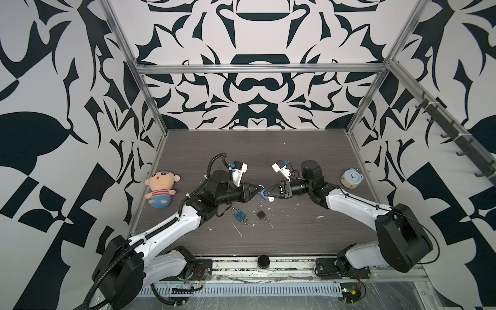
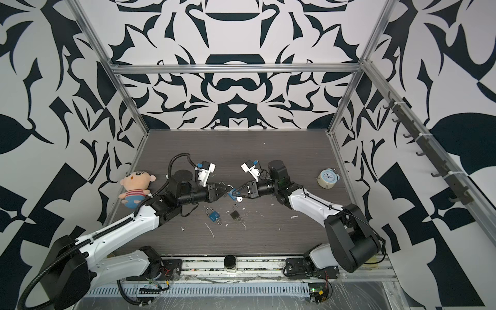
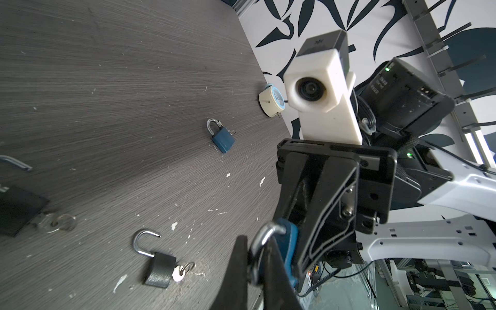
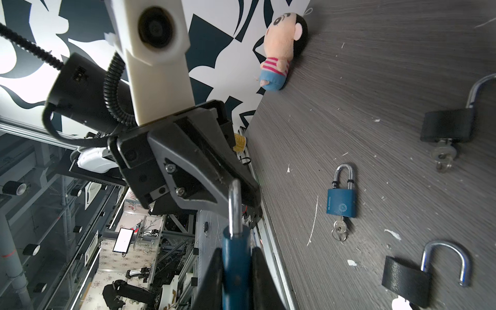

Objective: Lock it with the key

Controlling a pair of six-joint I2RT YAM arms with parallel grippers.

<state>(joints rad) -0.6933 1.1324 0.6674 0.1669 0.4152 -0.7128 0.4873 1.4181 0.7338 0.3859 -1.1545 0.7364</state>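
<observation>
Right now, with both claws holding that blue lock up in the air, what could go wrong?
1. The left gripper pinches only the thin, shiny shackle of the blue padlock, so it might slip out.
2. The right gripper holds the body above the table. If that hold loosens, the lock could drop, maybe onto the black padlock lying nearby.

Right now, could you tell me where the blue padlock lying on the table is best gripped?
Probably its body, from straight above, jaws across the two narrow side edges. The blue padlock lies flat on the table, so its broad faces are out of reach, while the closed shackle and the key stick out at opposite ends.
</observation>
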